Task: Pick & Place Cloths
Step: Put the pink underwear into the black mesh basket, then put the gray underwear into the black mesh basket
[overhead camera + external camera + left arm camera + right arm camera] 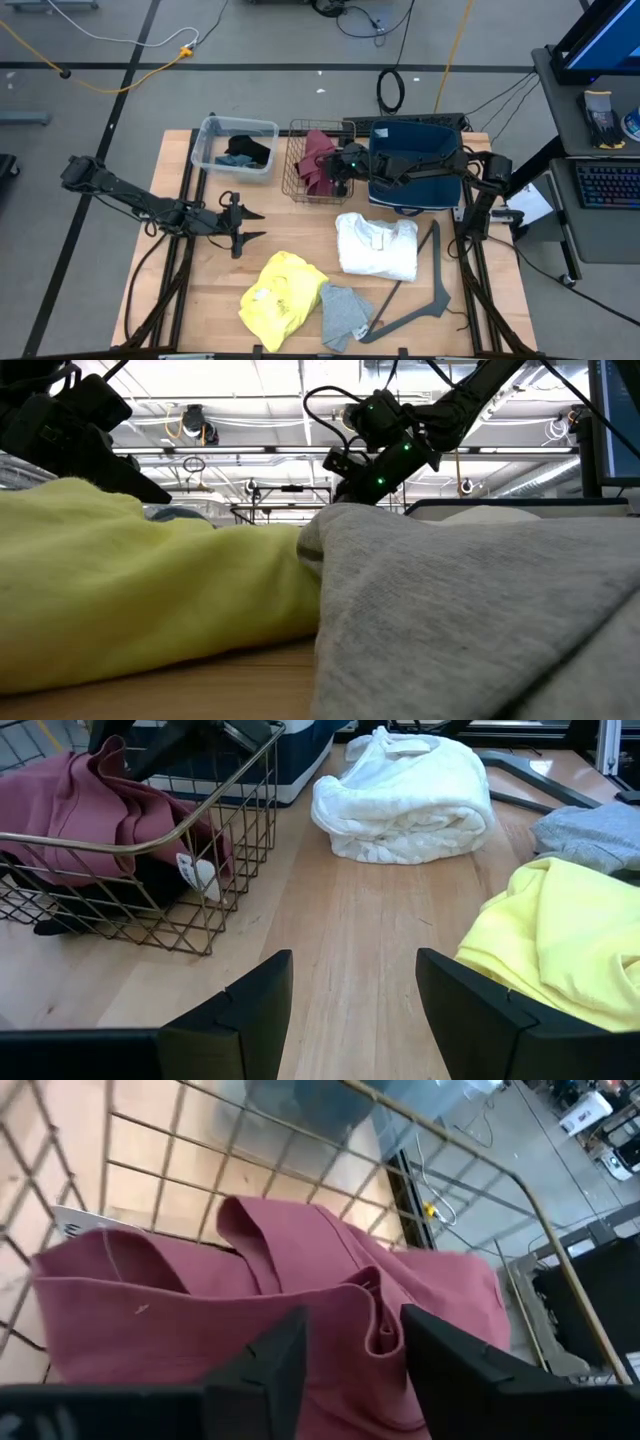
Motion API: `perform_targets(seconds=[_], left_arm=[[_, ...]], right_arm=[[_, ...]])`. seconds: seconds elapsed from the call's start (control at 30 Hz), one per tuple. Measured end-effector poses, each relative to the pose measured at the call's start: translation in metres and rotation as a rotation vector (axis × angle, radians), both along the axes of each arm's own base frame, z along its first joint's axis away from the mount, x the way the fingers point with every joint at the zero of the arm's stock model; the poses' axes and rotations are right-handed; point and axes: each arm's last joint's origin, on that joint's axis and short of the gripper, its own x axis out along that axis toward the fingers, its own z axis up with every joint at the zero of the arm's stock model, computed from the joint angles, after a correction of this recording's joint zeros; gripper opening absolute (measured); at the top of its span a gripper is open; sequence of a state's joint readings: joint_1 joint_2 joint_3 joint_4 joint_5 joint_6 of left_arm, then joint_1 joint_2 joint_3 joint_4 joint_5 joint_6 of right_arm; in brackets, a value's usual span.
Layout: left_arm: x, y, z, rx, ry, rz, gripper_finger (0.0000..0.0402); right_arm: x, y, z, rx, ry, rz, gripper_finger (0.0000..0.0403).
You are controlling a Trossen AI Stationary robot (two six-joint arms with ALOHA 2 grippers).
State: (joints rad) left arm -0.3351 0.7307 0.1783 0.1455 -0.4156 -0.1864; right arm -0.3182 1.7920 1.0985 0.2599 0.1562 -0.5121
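The maroon cloth [318, 158] lies in the wire basket [292, 182], draped over a dark piece beneath it; the right gripper [338, 180] hangs just above it, fingers parted with nothing between them, so the cloth looks released; the clear bin [212, 130] holds black and teal cloths; the white cloth [376, 247], yellow cloth [283, 290] and grey cloth [345, 315] wait on the table [200, 290]; the left gripper [252, 226] hovers open and empty near the yellow one; roughly half seems sorted.

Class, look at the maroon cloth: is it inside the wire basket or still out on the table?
Inside. The maroon cloth lies bunched within the wire basket, with the basket's bars around it and the right gripper just above it.
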Motion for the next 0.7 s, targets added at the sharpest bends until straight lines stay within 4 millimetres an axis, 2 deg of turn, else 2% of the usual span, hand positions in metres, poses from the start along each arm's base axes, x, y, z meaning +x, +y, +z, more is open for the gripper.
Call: perform_targets(seconds=[0.43, 0.7], left_arm=[[0.000, 0.000, -0.001, -0.001, 0.008, 0.002, 0.0214], [0.000, 0.000, -0.001, -0.004, 0.008, 0.003, 0.0214]], right_arm=[[0.000, 0.033, 0.024, -0.126, 0.015, 0.088, 0.0190], [-0.004, 0.041, 0.039, -0.170, -0.006, 0.073, 0.0190]])
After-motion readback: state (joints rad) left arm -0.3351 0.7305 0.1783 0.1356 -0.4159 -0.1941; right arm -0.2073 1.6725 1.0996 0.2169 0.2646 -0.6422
